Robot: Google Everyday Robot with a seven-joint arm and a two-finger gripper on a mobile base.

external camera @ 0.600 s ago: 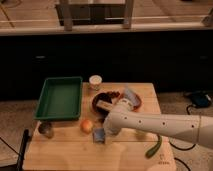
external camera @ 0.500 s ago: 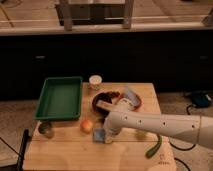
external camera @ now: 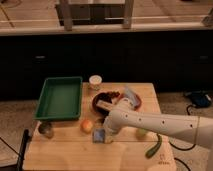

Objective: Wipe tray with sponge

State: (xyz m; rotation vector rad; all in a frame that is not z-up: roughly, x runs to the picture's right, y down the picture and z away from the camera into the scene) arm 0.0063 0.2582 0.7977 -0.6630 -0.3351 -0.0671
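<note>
Wooden table (external camera: 65, 150): gripper (external camera: 106, 131) down at the sponge (external camera: 99, 135), near-right of the tray (external camera: 59, 97); clamped or not, can't tell.

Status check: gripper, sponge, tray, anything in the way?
Gripper down at the sponge, grip unconfirmed. Sponge on the table, outside the tray. Orange sits between sponge and tray.

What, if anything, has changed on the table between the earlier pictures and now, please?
Nothing visibly changed. The gripper is down at the sponge on the table, just right of the orange, as before. The tray, bowl and cup are where they were.
</note>
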